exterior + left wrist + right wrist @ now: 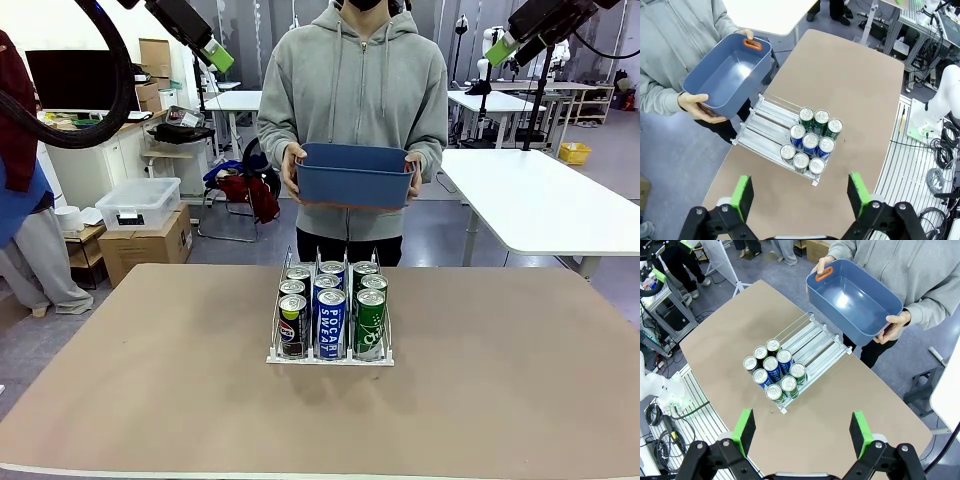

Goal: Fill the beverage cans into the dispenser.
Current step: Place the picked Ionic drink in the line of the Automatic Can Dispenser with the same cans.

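Clear rack: nine cans far below both grippers.
Left gripper, right gripper: released, empty.
Risk: descending fingers could topple cans.

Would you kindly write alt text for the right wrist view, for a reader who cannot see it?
Seen from above, nine beverage cans stand three by three at the near end of a clear dispenser on a brown table. Beyond it, a person holds an empty blue bin in both hands. The open right gripper hangs high above, its green pads wide apart.
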Robot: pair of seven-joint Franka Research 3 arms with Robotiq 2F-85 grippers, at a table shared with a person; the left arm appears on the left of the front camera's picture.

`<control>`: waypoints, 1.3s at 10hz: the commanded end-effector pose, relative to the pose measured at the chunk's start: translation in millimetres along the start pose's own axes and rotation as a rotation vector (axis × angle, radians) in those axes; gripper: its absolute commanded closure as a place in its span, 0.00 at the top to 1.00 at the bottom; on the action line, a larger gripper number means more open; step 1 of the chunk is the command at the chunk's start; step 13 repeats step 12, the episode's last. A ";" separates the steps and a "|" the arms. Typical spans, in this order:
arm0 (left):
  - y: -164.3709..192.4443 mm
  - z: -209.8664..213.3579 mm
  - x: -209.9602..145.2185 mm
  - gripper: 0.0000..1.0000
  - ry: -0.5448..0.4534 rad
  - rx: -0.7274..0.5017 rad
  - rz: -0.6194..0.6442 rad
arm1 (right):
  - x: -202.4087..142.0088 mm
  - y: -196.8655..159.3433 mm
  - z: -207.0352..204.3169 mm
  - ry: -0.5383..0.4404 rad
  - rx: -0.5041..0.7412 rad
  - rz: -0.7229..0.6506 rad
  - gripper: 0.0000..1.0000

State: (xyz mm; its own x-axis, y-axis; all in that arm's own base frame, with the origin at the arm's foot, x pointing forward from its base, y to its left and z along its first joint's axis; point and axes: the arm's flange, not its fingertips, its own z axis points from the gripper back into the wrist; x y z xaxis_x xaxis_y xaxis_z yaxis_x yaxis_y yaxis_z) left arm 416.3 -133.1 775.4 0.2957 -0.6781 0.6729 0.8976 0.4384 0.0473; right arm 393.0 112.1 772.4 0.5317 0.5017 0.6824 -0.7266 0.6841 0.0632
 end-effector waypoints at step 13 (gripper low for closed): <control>-0.1 -0.6 -0.3 1.00 0.000 -0.002 0.000 | 0.2 0.6 -0.3 0.006 -0.003 0.000 1.00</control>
